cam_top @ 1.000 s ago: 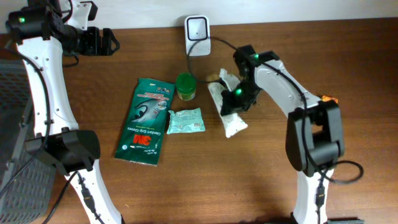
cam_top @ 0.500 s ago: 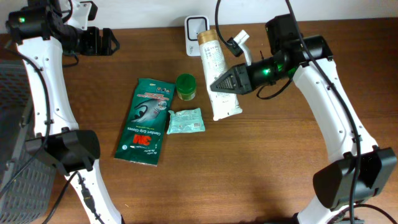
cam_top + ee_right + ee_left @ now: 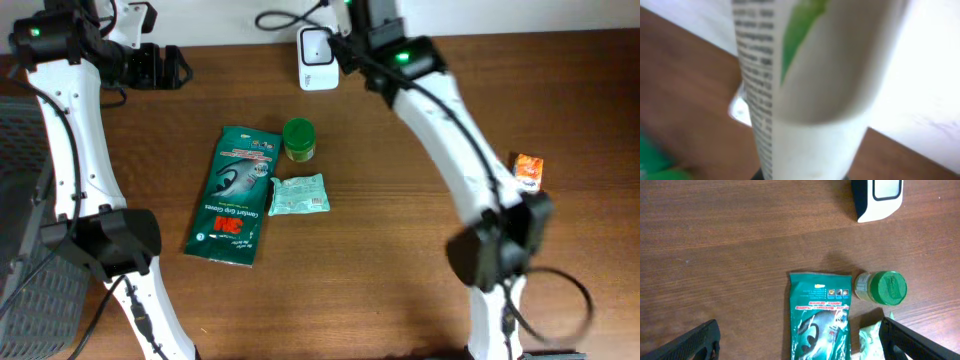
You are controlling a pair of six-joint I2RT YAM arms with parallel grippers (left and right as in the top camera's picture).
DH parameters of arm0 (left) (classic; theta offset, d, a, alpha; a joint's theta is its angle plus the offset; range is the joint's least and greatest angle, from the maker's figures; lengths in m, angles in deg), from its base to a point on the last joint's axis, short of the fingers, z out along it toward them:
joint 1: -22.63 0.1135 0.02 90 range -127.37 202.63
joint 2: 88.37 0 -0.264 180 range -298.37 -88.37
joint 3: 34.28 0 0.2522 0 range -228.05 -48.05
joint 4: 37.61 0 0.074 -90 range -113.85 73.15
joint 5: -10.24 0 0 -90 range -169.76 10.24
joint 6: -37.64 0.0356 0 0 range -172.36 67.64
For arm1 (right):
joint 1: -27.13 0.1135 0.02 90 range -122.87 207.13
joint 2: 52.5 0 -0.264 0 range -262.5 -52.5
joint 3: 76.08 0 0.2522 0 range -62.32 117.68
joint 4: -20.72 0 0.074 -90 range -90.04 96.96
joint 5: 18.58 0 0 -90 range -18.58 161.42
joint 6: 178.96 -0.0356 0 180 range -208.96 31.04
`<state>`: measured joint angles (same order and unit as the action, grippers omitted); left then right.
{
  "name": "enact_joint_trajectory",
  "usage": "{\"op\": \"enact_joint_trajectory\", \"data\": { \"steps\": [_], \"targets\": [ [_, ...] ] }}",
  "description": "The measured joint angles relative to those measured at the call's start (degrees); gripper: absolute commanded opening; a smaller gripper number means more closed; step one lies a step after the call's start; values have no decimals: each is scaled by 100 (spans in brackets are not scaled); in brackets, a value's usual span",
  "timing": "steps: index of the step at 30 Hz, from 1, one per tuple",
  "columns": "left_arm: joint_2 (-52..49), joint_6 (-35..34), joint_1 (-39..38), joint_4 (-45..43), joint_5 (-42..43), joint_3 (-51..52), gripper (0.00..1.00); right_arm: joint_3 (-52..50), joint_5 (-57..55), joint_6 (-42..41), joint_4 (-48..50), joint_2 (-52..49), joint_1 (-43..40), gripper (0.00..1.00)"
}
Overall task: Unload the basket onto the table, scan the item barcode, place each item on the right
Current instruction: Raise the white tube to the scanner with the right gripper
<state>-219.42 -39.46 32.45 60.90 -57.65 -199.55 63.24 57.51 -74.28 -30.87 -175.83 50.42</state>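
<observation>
The wooden counter [image 3: 400,280] carries all the things. The right arm [image 3: 450,140] reaches from the near edge far across it to the back edge. The left arm [image 3: 70,130] stands along the left side, and it also ends at the back.

The green pouch [image 3: 238,195] lies flat on the left half of the counter, a little tilted, with nothing touching it from above.

The white tube [image 3: 810,100], with lines of small print and a green mark on it, fills about the middle half of the right wrist view. It is very near to the camera and blurred. The right tool [image 3: 352,25] is closed tight on this tube and holds it in the air at the back edge, just beside the barcode scanner [image 3: 317,45]. In the overhead view the arm hides the tube, so I cannot tell which face is turned to the scanner.

The scanner is white with a dark window and it stands at the back of the counter.

The left tool [image 3: 168,68] is fully open and holds nothing. Its two dark fingers [image 3: 695,342] stand wide apart, high above the pouch.

A teal packet [image 3: 298,193] lies just beside the pouch on its right side. A jar [image 3: 299,139] with a green lid lies near the upper right corner of the pouch.

A small orange box [image 3: 528,170] rests well apart, near the right edge.
</observation>
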Motion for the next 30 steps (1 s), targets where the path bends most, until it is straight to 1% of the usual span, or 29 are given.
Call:
{"op": "enact_joint_trajectory", "data": {
  "steps": [1, 2, 4, 7, 9, 14, 23, 25, 27, 29, 30],
  "targets": [
    [0, 2, 0, -7, 0, 0, 99, -4, -376, 374, 348, -479, 0, 4],
    [0, 2, 0, -7, 0, 0, 99, -33, -570, 538, 575, -710, 2, 4],
    [0, 2, 0, -11, 2, 0, 99, -55, -1126, 1019, 1591, -1287, 7, 4],
    [0, 0, 0, -9, 0, 0, 99, -63, -1729, 1567, 2468, -1840, 7, 4],
    [0, 2, 0, -11, 0, 0, 99, -63, -1912, 1709, 2590, -2026, 7, 4],
    [0, 2, 0, -9, 0, 0, 99, -63, -2055, 1843, 2610, -2319, 13, 4],
    [-2, 2, 0, -7, 2, 0, 99, -63, -2140, 1856, 2610, -2326, 225, 4],
    [0, 2, 0, -7, 0, 0, 99, -63, -2188, 1856, 2433, -2326, 240, 4],
    [0, 2, 0, -7, 2, 0, 99, -63, -2135, 1768, 1928, -2275, 243, 4],
    [0, 2, 0, -2, 2, 0, 99, -96, -1891, 1394, 1344, -2024, 240, 4],
    [0, 0, 0, -2, 0, 0, 99, -96, -1639, 1069, 1003, -1753, 238, 4]
  ]
}}
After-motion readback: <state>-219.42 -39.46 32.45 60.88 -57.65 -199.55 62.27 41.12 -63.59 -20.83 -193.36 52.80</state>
